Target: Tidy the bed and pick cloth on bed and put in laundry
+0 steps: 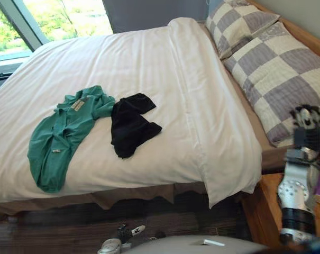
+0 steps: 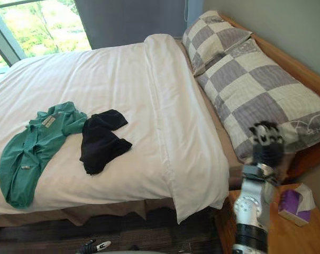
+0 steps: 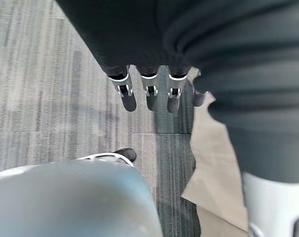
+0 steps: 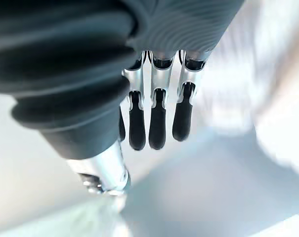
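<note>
A green shirt (image 1: 64, 137) lies crumpled on the near left part of the white duvet (image 1: 149, 58). Right beside it, touching its collar end, is a black cloth (image 1: 129, 124). My right hand (image 1: 309, 127) is raised at the bed's right side, over the near end of the big pillow, well away from both clothes. Its fingers (image 4: 156, 123) hang straight and hold nothing. My left hand (image 1: 122, 233) is low by the near long side of the bed; its fingers (image 3: 149, 94) point straight at the floor, empty.
Two checkered pillows (image 1: 286, 79) lie along the wooden headboard (image 2: 286, 58) on the right. A wooden nightstand (image 2: 286, 235) with a purple tissue box (image 2: 293, 205) stands under my right arm. A window (image 1: 54, 18) is at the far left. Dark striped carpet (image 3: 45, 98) covers the floor.
</note>
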Controlling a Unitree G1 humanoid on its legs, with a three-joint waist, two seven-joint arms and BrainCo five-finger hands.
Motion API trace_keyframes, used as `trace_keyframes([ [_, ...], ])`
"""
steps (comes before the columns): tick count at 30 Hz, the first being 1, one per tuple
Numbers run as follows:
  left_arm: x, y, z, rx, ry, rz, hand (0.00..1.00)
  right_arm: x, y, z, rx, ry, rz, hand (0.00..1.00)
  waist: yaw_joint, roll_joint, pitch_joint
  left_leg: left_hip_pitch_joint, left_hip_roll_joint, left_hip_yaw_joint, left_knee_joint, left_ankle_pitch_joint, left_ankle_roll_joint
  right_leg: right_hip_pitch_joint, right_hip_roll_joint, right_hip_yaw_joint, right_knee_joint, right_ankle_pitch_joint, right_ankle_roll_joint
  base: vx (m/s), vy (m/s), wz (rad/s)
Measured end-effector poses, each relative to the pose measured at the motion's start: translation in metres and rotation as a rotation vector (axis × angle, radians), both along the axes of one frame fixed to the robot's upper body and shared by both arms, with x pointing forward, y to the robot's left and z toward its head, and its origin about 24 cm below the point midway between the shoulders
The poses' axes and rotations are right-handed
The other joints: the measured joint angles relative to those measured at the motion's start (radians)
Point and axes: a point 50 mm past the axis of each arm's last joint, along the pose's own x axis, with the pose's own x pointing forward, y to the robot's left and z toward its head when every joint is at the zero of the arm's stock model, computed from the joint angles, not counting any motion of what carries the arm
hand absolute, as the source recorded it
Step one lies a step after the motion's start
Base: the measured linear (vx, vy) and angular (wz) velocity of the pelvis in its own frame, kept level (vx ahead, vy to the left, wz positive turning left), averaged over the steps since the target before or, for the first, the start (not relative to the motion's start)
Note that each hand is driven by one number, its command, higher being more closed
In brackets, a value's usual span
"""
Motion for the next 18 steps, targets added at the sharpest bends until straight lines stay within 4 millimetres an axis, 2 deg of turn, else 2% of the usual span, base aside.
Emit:
trace_keyframes([
  [1, 0.007, 0.000, 0.001, -0.003, -0.016, -0.005, 0.00, 0.014, 0.012, 0.023, 0.000, -0.100, 0.053, 1.00, 0.006, 0.017, 0.012, -0.039, 0.001, -0.006, 0.001, 0.015, 0.004, -0.035, 0.000, -0.008, 0.016, 0.004, -0.003, -0.05, 0.028, 0.21],
  [2, 0.013, -0.001, 0.002, -0.010, -0.031, -0.002, 0.00, 0.021, 0.018, 0.038, -0.001, -0.156, 0.075, 1.00, 0.007, 0.020, 0.028, -0.060, 0.002, -0.010, 0.002, 0.024, 0.008, -0.060, -0.001, -0.010, 0.030, 0.005, -0.004, -0.08, 0.019, 0.21],
  [3, 0.023, -0.002, 0.004, -0.019, -0.061, -0.001, 0.00, 0.030, 0.024, 0.063, 0.005, -0.244, 0.103, 1.00, 0.009, 0.028, 0.060, -0.094, 0.003, -0.018, 0.005, 0.039, 0.011, -0.100, -0.001, -0.015, 0.052, 0.005, -0.005, -0.13, 0.032, 0.30],
  [4, 0.038, -0.004, 0.008, -0.036, -0.113, 0.003, 0.00, 0.040, 0.030, 0.097, -0.010, -0.349, 0.126, 1.00, 0.011, 0.044, 0.112, -0.136, 0.004, -0.031, 0.006, 0.059, 0.015, -0.149, -0.003, -0.027, 0.084, 0.005, -0.007, -0.19, 0.052, 0.33],
  [5, 0.053, -0.009, 0.012, -0.060, -0.159, 0.006, 0.00, 0.045, 0.034, 0.128, -0.026, -0.434, 0.143, 1.00, 0.024, 0.056, 0.161, -0.175, 0.004, -0.036, 0.006, 0.074, 0.018, -0.202, -0.007, -0.028, 0.119, 0.002, -0.009, -0.19, 0.057, 0.26],
  [6, 0.058, -0.011, 0.013, -0.074, -0.180, 0.011, 0.00, 0.047, 0.036, 0.140, -0.025, -0.466, 0.152, 1.00, 0.036, 0.062, 0.180, -0.196, 0.004, -0.037, 0.006, 0.079, 0.017, -0.231, -0.009, -0.028, 0.139, 0.000, -0.011, -0.21, 0.063, 0.13],
  [7, 0.071, -0.014, 0.018, -0.101, -0.231, 0.005, 0.00, 0.047, 0.040, 0.163, -0.019, -0.530, 0.163, 1.00, 0.054, 0.070, 0.224, -0.243, 0.000, -0.038, 0.006, 0.083, 0.010, -0.303, -0.021, -0.027, 0.198, -0.016, -0.011, -0.15, 0.042, 0.10],
  [10, 0.086, -0.014, 0.026, -0.123, -0.309, 0.021, 0.00, 0.046, 0.048, 0.183, 0.010, -0.581, 0.161, 1.00, 0.068, 0.070, 0.282, -0.327, -0.018, -0.035, 0.006, 0.097, -0.003, -0.440, -0.057, -0.023, 0.319, -0.056, -0.015, -0.10, 0.006, 0.15],
  [12, 0.096, -0.017, 0.031, -0.135, -0.354, 0.033, 0.00, 0.045, 0.046, 0.188, 0.076, -0.592, 0.148, 1.00, 0.083, 0.070, 0.291, -0.409, -0.029, -0.026, 0.006, 0.119, 0.003, -0.554, -0.078, -0.016, 0.387, -0.075, -0.016, -0.06, -0.036, 0.15],
  [15, 0.123, -0.031, 0.044, -0.203, -0.445, 0.083, 0.00, 0.045, 0.038, 0.190, 0.157, -0.581, 0.107, 1.00, 0.096, 0.081, 0.346, -0.497, -0.043, -0.018, 0.007, 0.158, 0.017, -0.683, -0.102, -0.006, 0.475, -0.098, -0.026, -0.02, -0.052, 0.13],
  [18, 0.148, -0.049, 0.059, -0.277, -0.526, 0.157, 0.00, 0.043, 0.029, 0.193, 0.202, -0.600, 0.080, 1.00, 0.097, 0.090, 0.387, -0.581, -0.047, 0.001, 0.007, 0.180, 0.004, -0.803, -0.113, 0.012, 0.533, -0.108, -0.038, -0.03, -0.054, 0.03],
])
